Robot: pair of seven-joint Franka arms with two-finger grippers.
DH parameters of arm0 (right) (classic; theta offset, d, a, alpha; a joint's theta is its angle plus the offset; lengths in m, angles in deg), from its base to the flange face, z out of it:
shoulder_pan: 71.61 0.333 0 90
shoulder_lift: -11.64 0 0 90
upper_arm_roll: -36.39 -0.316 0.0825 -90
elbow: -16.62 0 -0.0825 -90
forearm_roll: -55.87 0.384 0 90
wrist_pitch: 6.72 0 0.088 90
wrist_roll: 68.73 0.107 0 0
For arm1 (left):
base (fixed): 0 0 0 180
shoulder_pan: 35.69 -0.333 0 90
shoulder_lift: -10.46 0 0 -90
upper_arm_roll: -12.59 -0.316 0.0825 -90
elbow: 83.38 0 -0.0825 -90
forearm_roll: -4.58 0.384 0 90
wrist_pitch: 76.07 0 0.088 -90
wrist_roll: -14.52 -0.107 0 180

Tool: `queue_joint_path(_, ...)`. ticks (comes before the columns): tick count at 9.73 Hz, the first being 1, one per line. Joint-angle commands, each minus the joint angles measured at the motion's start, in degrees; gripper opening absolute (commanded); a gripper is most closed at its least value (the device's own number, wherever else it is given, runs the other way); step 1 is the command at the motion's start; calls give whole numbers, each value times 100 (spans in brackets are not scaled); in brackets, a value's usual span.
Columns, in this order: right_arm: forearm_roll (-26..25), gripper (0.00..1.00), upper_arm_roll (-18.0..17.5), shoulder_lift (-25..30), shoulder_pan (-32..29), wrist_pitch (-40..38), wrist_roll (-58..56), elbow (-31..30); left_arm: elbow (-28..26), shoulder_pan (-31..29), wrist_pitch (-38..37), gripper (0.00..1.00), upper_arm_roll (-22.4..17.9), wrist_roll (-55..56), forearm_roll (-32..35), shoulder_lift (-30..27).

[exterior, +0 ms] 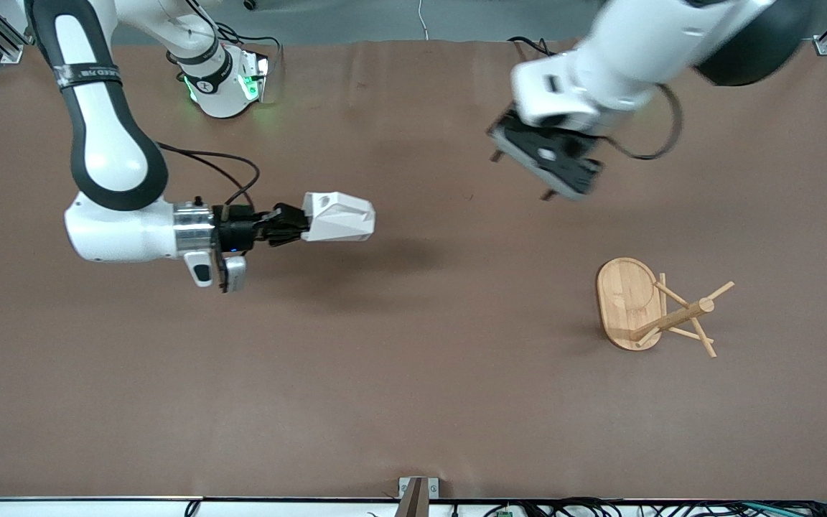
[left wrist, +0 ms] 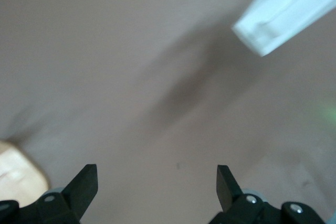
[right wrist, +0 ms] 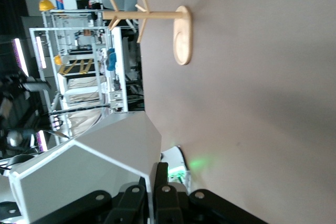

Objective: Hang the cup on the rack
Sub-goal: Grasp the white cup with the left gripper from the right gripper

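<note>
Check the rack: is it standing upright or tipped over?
Upright. The rack rests flat on its oval base on the table, post vertical with pegs angling out, as the right wrist view shows. Nothing hangs on it.

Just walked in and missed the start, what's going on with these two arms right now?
The right gripper is shut on the white cup, holding it sideways in the air above the bare table. The bamboo rack stands upright toward the left arm's end of the table, nothing on its pegs. The left gripper hangs open and empty over the table, between the cup and the rack. The cup is not yet hung.
</note>
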Motion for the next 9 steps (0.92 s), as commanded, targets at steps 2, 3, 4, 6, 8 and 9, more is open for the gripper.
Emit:
queue_joint_path(2,587,0,63,-99,388,-390,11,-22,-107,737,603,100,49,-919,125,326)
queue_joint_path(3,650,0,63,-126,441,-462,-7,-31,-125,887,718,100,66,-1183,230,397)
queue_joint_path(4,659,0,63,-126,503,-472,10,-31,-134,1133,806,100,92,-1204,275,432)
queue_joint_path(6,668,0,54,-126,661,-472,19,-31,-325,1214,1077,100,110,-1395,677,529)
queue_joint_path(8,668,0,54,-126,723,-559,2,-31,-563,1232,1202,99,119,-1450,662,547)
queue_joint_path(9,668,0,54,-126,723,-577,-7,-31,-616,1214,1229,99,128,-1459,662,538)
